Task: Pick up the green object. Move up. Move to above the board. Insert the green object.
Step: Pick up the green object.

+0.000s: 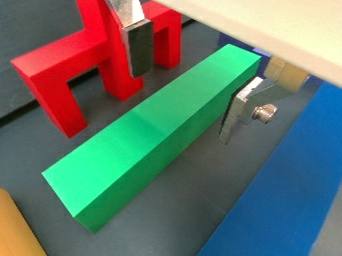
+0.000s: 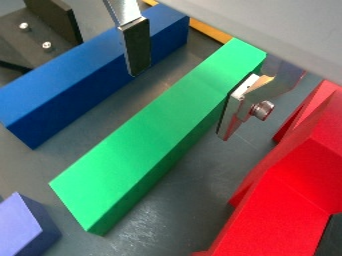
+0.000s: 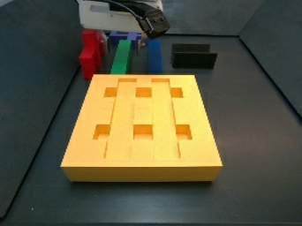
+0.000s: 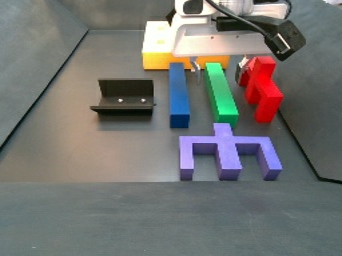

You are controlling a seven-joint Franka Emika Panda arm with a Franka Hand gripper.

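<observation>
**Stock on the floor, with claw position**

- Green object (image 2: 160, 135): one. A long plain bar lying flat on the dark floor. It runs lengthwise between the claw's two fingers, which straddle its far end.
- Board (image 3: 143, 128): one. Orange-yellow slab with lengthwise grooves and six square holes, well apart from the claw in a side view.
- Blue bar (image 2: 94, 80): one. Lies alongside the green bar, just outside one finger.
- Red block (image 1: 80, 62): one. Branched shape, just outside the opposite finger in a wrist view.
- Purple block (image 4: 229, 155): one. Comb-shaped, beyond the green bar's near end, away from the claw.
- Fixture (image 4: 124, 97): one. Dark U-shaped bracket, past the blue bar, apart from the claw.
- Gripper (image 2: 187, 75): one. Low over the green bar's far end, spread wide. One finger (image 2: 134, 45) stands clear of the bar's side with a visible gap; the other silver plate (image 2: 238, 108) stands clear of the opposite side too. Nothing is grasped or lifted; the bar rests on the floor.
</observation>
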